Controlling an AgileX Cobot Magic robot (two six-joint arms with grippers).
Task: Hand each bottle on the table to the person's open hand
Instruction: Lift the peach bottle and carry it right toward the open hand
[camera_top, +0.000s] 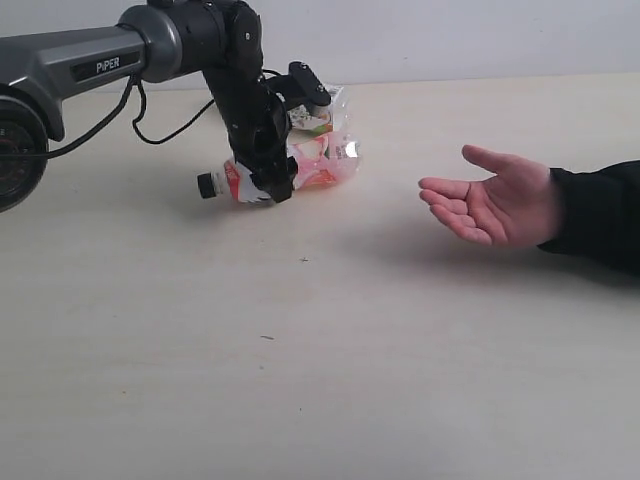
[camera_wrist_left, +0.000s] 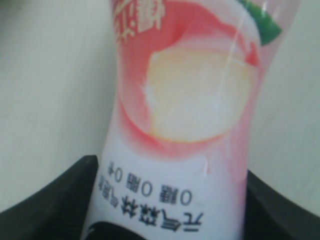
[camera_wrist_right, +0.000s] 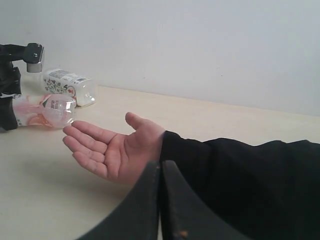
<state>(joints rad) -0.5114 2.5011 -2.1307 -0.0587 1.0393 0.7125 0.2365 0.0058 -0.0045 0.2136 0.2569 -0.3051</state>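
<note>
A red/pink-and-white bottle (camera_top: 325, 170) with a black cap (camera_top: 207, 185) lies on its side on the table (camera_top: 300, 380), cap pointing left. My left gripper (camera_top: 272, 180) reaches down over its middle. In the left wrist view the bottle (camera_wrist_left: 185, 110) fills the space between the gripper's (camera_wrist_left: 172, 200) two black fingers (camera_wrist_left: 60, 200), which press against both its sides. A white floral bottle (camera_top: 318, 118) lies just behind it. The person's open hand (camera_top: 490, 205) waits palm up at the right. My right gripper (camera_wrist_right: 161, 200) is shut and empty, near the person's sleeve.
The person's black sleeve (camera_top: 600, 215) comes in from the right edge. A black cable (camera_top: 150, 130) hangs from the left arm (camera_top: 90, 65) over the table. The right wrist view also shows the floral bottle (camera_wrist_right: 70, 85) and the pink bottle (camera_wrist_right: 45, 110) beyond the hand (camera_wrist_right: 110, 150).
</note>
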